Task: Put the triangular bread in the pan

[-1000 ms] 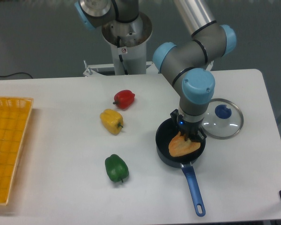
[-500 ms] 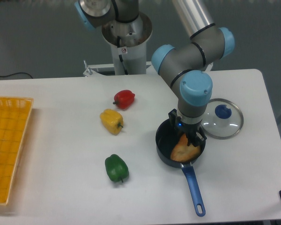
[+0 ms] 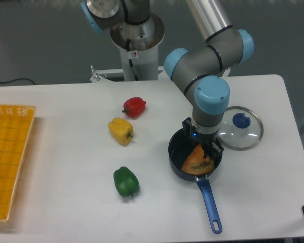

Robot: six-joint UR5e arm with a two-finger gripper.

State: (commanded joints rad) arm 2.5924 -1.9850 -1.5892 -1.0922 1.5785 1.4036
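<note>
The pan (image 3: 178, 152) is a small dark saucepan with a long blue handle (image 3: 210, 203) that points toward the table's front edge. The triangular bread (image 3: 196, 163), orange-golden, lies inside the pan against its front right wall, with its tip pointing up toward the fingers. My gripper (image 3: 206, 148) points straight down over the right half of the pan, just above the bread's tip. Its fingers look parted and the bread rests on the pan. The wrist hides the upper part of the fingers.
A round glass lid with a blue knob (image 3: 241, 126) lies just right of the pan. A yellow pepper (image 3: 121, 130), a red pepper (image 3: 135, 107) and a green pepper (image 3: 125, 181) lie to the left. A yellow basket (image 3: 7, 157) stands at the far left edge.
The bread has dropped from the fingers and settled lower in the pan, tilted against its front right wall. The gripper has barely moved.
</note>
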